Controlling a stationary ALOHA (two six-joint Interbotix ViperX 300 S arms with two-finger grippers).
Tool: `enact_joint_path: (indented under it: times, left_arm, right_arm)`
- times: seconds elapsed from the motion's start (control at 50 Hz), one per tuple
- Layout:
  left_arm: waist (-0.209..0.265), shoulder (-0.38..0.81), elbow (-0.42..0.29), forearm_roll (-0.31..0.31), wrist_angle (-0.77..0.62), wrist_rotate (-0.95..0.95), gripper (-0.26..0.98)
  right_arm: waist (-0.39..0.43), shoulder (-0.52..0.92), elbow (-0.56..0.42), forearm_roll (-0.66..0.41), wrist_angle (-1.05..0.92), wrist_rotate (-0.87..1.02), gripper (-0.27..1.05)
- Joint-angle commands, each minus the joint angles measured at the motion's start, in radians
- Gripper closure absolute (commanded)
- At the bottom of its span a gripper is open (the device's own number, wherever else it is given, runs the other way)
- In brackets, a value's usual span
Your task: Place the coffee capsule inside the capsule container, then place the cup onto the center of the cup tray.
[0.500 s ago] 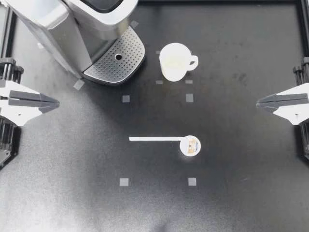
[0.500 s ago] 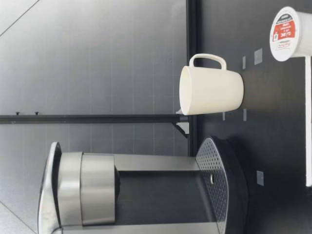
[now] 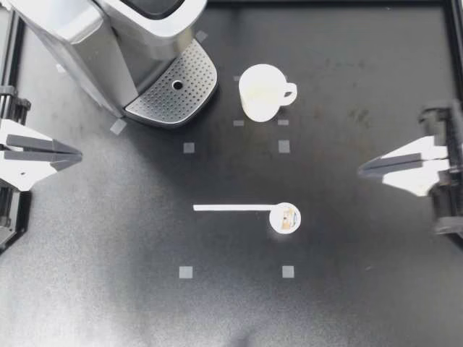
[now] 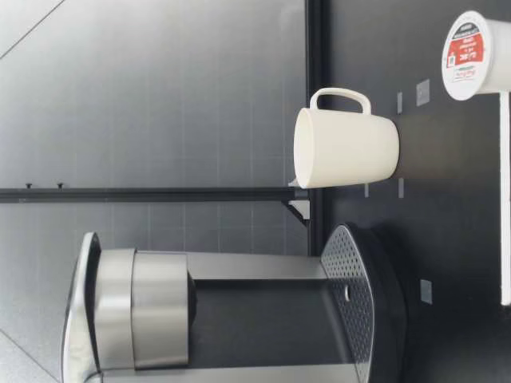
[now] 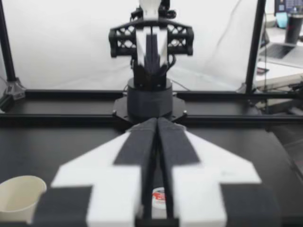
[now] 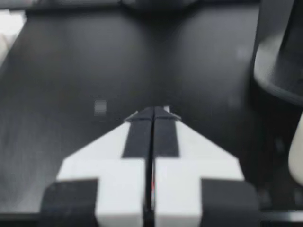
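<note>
Right gripper point(image 3: 360, 172) closed, capsule point(image 3: 285, 218) well apart

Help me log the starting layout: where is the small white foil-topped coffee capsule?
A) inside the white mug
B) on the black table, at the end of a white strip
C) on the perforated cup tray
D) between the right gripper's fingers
B: the coffee capsule stands on the black table at the white strip's end, apart from the white mug and cup tray; my right gripper is shut and empty.
</note>
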Motion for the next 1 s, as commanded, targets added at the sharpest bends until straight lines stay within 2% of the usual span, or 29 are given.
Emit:
enact_joint_path:
  times: [0.0, 0.34, 0.5, 0.66, 0.9, 0.98]
  left_arm:
    - [-0.003, 0.003, -0.017, -0.002, -0.011, 0.002, 0.63]
    - [-0.003, 0.005, -0.023, -0.002, -0.011, 0.005, 0.63]
    - [-0.003, 0.005, -0.028, -0.002, -0.009, 0.005, 0.63]
    - [-0.003, 0.005, -0.028, -0.002, -0.009, 0.011, 0.63]
    - [-0.003, 0.009, -0.028, -0.002, -0.009, 0.011, 0.63]
    - [-0.003, 0.008, -0.029, -0.002, -0.009, 0.012, 0.63]
  right_arm:
    - [0.005, 0.041, -0.048, 0.006, 0.06, 0.002, 0.74]
    - [0.005, 0.229, -0.112, 0.011, 0.21, 0.0, 0.71]
    - [0.005, 0.279, -0.121, 0.011, 0.264, -0.003, 0.61]
    - [0.005, 0.308, -0.121, 0.012, 0.265, 0.0, 0.38]
    - [0.005, 0.41, -0.121, 0.011, 0.262, -0.002, -0.11]
    - [0.005, 0.445, -0.127, 0.012, 0.264, 0.0, -0.2]
